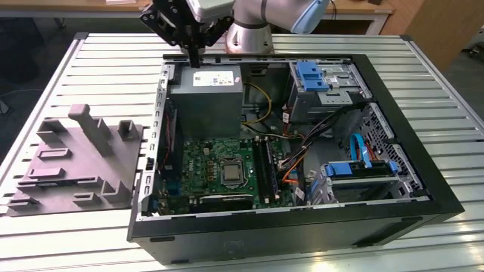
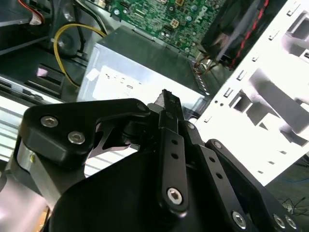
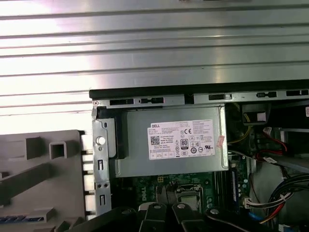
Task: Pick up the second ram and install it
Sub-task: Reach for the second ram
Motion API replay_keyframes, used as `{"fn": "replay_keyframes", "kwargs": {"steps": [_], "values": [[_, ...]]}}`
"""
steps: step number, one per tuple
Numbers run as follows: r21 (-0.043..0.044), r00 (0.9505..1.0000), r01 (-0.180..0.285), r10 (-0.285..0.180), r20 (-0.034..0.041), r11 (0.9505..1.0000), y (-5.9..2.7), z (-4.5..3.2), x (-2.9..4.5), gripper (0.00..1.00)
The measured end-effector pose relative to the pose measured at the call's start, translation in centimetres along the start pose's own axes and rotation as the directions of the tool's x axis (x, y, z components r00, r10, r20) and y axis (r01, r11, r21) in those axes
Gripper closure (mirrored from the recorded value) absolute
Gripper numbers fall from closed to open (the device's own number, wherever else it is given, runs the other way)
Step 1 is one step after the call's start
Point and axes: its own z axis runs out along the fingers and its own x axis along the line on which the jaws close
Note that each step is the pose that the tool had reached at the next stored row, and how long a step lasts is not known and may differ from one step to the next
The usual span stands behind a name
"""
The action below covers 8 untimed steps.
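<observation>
I have the gripper (image 1: 195,61) hanging fingers-down over the rear of the open case (image 1: 404,133), just above the power supply (image 1: 206,102). The fingers look drawn together, and I see nothing between them.

The second ram (image 3: 17,219), as far as I can judge, is the bluish strip lying in the grey fixture (image 1: 76,164) in the first wrist view. Only one end shows, so I can't be sure of it or call its long axis. From the gripper, the fixture lies outside the case, toward the exterior view's left and nearer that camera. Nothing stands between them but the case wall.

The memory slots (image 1: 264,164) run lengthwise on the motherboard (image 1: 204,164), past the power supply from the gripper, with cables close on their far side.

The slatted metal table (image 1: 113,62) carries both case and fixture. There is good room over the fixture, though its posts stand tall — less inside the case
</observation>
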Motion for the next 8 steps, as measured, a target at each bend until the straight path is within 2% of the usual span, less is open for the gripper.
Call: {"fn": "replay_keyframes", "kwargs": {"steps": [8], "values": [[-0.0001,1.0,0.0,0.0,0.0,1.0,-0.14,-0.03,1.82,0.9]]}}
